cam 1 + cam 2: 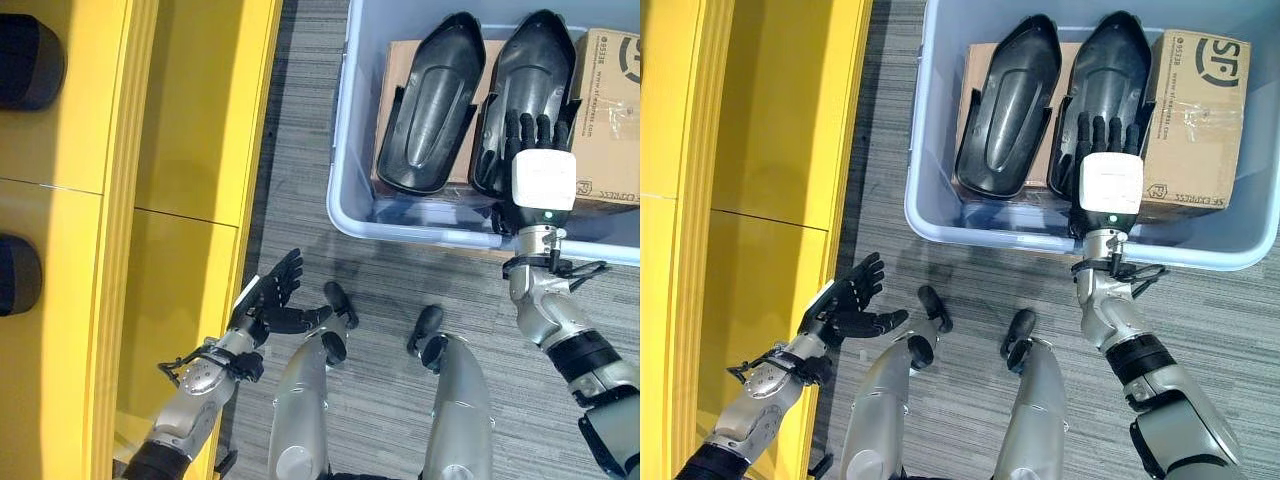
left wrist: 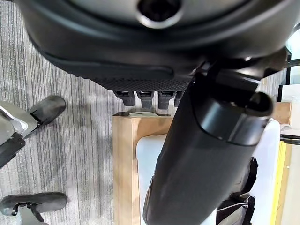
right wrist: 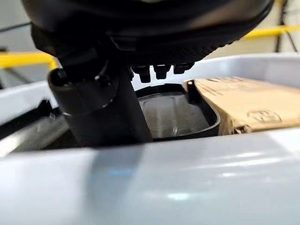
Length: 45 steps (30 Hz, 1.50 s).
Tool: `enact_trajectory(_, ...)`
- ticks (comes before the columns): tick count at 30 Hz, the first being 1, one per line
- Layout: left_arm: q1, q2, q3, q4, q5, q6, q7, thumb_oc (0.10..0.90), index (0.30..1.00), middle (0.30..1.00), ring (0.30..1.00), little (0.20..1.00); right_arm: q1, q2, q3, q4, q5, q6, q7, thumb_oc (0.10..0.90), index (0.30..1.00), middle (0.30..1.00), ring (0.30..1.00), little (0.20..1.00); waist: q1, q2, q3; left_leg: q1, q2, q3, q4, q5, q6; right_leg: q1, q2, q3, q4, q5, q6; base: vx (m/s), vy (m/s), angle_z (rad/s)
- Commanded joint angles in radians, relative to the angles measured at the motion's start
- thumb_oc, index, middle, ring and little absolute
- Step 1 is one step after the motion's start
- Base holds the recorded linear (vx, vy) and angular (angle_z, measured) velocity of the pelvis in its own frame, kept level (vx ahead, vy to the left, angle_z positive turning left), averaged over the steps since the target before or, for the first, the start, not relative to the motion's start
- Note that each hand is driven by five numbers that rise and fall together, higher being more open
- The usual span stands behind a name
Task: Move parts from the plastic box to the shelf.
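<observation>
My right hand [image 1: 1108, 160] reaches over the near wall of the plastic box [image 1: 930, 200], fingers straight and spread over the lower end of the right-hand black part [image 1: 1108, 70], hovering or just touching, I cannot tell which, and gripping nothing. 2 black parts lie in the box side by side, hollow side up; the left-hand part [image 1: 1008, 105] lies just beside the one under my fingers, and both rest on a flat cardboard sheet [image 1: 975, 60], with a cardboard carton [image 1: 1192, 120] against the right part's far side. My left hand [image 1: 268, 295] hangs open and empty over the carpet, fingers loosely spread, next to the yellow shelf [image 1: 190, 150]. I judge these parts to be moulded plastic shells: stiff, light for their bulk, and smooth and glossy enough to slip. They look too broad to wrap my fingers around, so the best hold seems to be the raised rim near the rounded lower end, fingers inside the hollow and thumb outside the wall. The small tabs on the sides could snag the neighbouring part or carton on the way up.
</observation>
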State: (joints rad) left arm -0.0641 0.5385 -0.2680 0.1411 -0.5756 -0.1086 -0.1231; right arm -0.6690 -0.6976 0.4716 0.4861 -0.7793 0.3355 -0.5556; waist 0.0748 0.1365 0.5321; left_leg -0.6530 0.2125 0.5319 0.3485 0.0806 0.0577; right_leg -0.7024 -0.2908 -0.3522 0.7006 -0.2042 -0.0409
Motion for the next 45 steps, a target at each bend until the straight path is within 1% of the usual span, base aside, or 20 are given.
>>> enact_trajectory(1,-0.008,0.059,0.025,-0.051,0.002,-0.039,-0.018,0.9,1.0,1.0,1.0,1.0,-0.068,-0.07,0.025,0.001,-0.047,0.031,-0.076,0.9,1.0,1.0,1.0,1.0,0.015,0.009,-0.012,0.058,0.093,-0.108,0.051,-0.151,-0.152,-0.017,-0.055,-0.016,0.031,-0.037,0.12,0.03,-0.044,0.03)
enact_trajectory(2,-0.009,0.061,0.025,-0.05,0.008,-0.037,-0.016,0.9,1.0,1.0,1.0,1.0,-0.068,-0.072,0.029,0.01,-0.042,0.036,-0.079,0.9,1.0,1.0,1.0,1.0,0.016,0.009,-0.012,0.057,0.093,-0.109,0.052,-0.151,-0.151,-0.018,-0.056,-0.016,0.033,-0.037,0.12,0.04,-0.046,0.06)
enact_trajectory(5,-0.014,0.071,0.027,-0.046,0.019,-0.032,-0.022,0.9,1.0,1.0,1.0,1.0,-0.081,-0.085,0.049,0.048,-0.045,0.021,-0.103,0.9,1.0,1.0,1.0,1.0,0.019,0.01,-0.012,0.048,0.095,-0.111,0.058,-0.151,-0.155,-0.022,-0.056,-0.022,0.031,-0.037,0.12,0.04,-0.036,0.1)
enact_trajectory(8,-0.016,0.071,0.028,-0.037,0.003,-0.024,-0.02,0.9,1.0,1.0,1.0,1.0,-0.091,-0.089,0.065,0.059,-0.05,0.028,-0.084,0.9,1.0,1.0,1.0,1.0,0.019,0.01,-0.012,0.043,0.097,-0.109,0.057,-0.149,-0.159,-0.028,-0.055,-0.027,0.026,-0.033,0.118,0.04,-0.034,0.03)
enact_trajectory(10,-0.019,0.072,0.027,-0.028,0.006,-0.028,-0.028,0.9,1.0,1.0,1.0,1.0,-0.096,-0.089,0.085,0.067,-0.025,0.035,-0.075,0.9,1.0,1.0,1.0,1.0,0.02,0.009,-0.012,0.035,0.099,-0.11,0.057,-0.148,-0.16,-0.035,-0.056,-0.029,0.027,-0.033,0.118,0.03,-0.042,0.0)
enact_trajectory(11,-0.023,0.069,0.026,-0.021,0.006,-0.028,-0.042,0.9,1.0,1.0,1.0,1.0,-0.096,-0.087,0.092,0.074,-0.009,0.049,-0.068,0.9,1.0,1.0,1.0,1.0,0.021,0.009,-0.012,0.029,0.101,-0.11,0.058,-0.147,-0.16,-0.042,-0.057,-0.03,0.029,-0.032,0.118,0.03,-0.043,-0.01)
enact_trajectory(13,-0.023,0.066,0.019,-0.018,0.02,-0.031,-0.054,0.9,1.0,1.0,1.0,1.0,-0.091,-0.082,0.095,0.102,0.039,0.061,-0.087,0.9,1.0,1.0,1.0,1.0,0.023,0.011,-0.012,0.019,0.104,-0.109,0.06,-0.146,-0.16,-0.05,-0.06,-0.034,0.031,-0.032,0.115,0.03,-0.057,-0.01)
enact_trajectory(16,-0.026,0.061,0.008,-0.011,0.019,-0.031,-0.053,0.9,1.0,1.0,1.0,1.0,-0.09,-0.065,0.087,0.147,0.123,0.062,-0.113,0.9,1.0,1.0,1.0,1.0,0.024,0.014,-0.012,0.01,0.103,-0.111,0.061,-0.146,-0.161,-0.059,-0.06,-0.036,0.032,-0.032,0.113,0.01,-0.015,0.0)
enact_trajectory(19,-0.035,0.055,-0.003,0.002,0.019,-0.039,-0.045,0.9,1.0,1.0,1.0,1.0,-0.096,-0.035,0.07,0.191,0.205,0.035,-0.141,0.9,1.0,1.0,1.0,1.0,0.023,0.019,-0.012,0.004,0.102,-0.107,0.061,-0.146,-0.161,-0.067,-0.059,-0.037,0.031,-0.03,0.11,0.0,0.0,0.0)
enact_trajectory(21,-0.042,0.053,-0.008,0.002,0.014,-0.028,-0.042,0.9,1.0,1.0,1.0,1.0,-0.1,-0.018,0.052,0.218,0.239,0.026,-0.154,0.9,1.0,1.0,1.0,1.0,0.022,0.022,-0.012,-0.003,0.102,-0.107,0.065,-0.149,-0.161,-0.074,-0.059,-0.036,0.033,-0.031,0.108,0.0,0.0,0.0)
enact_trajectory(24,-0.046,0.047,-0.006,0.002,0.019,-0.015,-0.042,0.9,1.0,1.0,1.0,1.0,-0.095,-0.005,0.029,0.24,0.262,0.018,-0.164,0.9,1.0,1.0,1.0,1.0,0.021,0.025,-0.012,-0.009,0.101,-0.104,0.07,-0.151,-0.16,-0.08,-0.06,-0.037,0.034,-0.031,0.106,0.0,0.0,0.0)
enact_trajectory(29,-0.054,0.042,-0.021,0.025,0.023,-0.03,-0.041,0.9,1.0,1.0,1.0,1.0,-0.096,0.019,0.019,0.283,0.279,0.002,-0.174,0.9,1.0,1.0,1.0,1.0,0.019,0.029,-0.012,-0.018,0.103,-0.102,0.078,-0.156,-0.161,-0.091,-0.062,-0.037,0.039,-0.031,0.103,0.0,0.0,0.0)
enact_trajectory(36,-0.072,0.035,-0.037,0.039,0.023,-0.039,-0.031,0.9,1.0,1.0,1.0,1.0,-0.112,0.031,0.034,0.311,0.222,0.016,-0.155,0.9,1.0,1.0,1.0,1.0,0.017,0.033,-0.012,-0.028,0.102,-0.095,0.087,-0.162,-0.16,-0.099,-0.062,-0.036,0.037,-0.032,0.1,0.0,0.0,0.0)
enact_trajectory(40,-0.08,0.038,-0.044,0.045,0.021,-0.038,-0.029,0.9,1.0,1.0,1.0,1.0,-0.138,0.017,0.074,0.328,0.112,0.035,-0.158,0.9,1.0,1.0,1.0,1.0,0.02,0.035,-0.012,-0.035,0.103,-0.096,0.093,-0.163,-0.159,-0.105,-0.065,-0.038,0.039,-0.031,0.1,0.0,0.0,0.0)
enact_trajectory(43,-0.081,0.043,-0.043,0.048,0.019,-0.039,-0.031,0.9,1.0,1.0,1.0,1.0,-0.151,0.0,0.1,0.327,0.082,0.047,-0.1,0.9,1.0,1.0,1.0,1.0,0.022,0.035,-0.012,-0.037,0.104,-0.096,0.095,-0.163,-0.16,-0.106,-0.069,-0.04,0.04,-0.03,0.102,0.0,0.0,0.0)
enact_trajectory(44,-0.081,0.045,-0.041,0.05,0.026,-0.044,-0.037,0.9,1.0,1.0,1.0,1.0,-0.155,-0.008,0.121,0.329,0.061,0.054,-0.051,0.9,1.0,1.0,1.0,1.0,0.024,0.034,-0.012,-0.038,0.105,-0.095,0.094,-0.162,-0.16,-0.106,-0.071,-0.044,0.039,-0.03,0.102,0.0,0.0,0.0)
enact_trajectory(45,-0.08,0.045,-0.04,0.052,0.028,-0.045,-0.038,0.9,1.0,1.0,1.0,1.0,-0.155,-0.009,0.127,0.331,0.055,0.054,-0.044,0.9,1.0,1.0,1.0,1.0,0.025,0.034,-0.012,-0.038,0.106,-0.095,0.095,-0.162,-0.16,-0.106,-0.071,-0.044,0.039,-0.03,0.103,0.0,0.0,0.0)
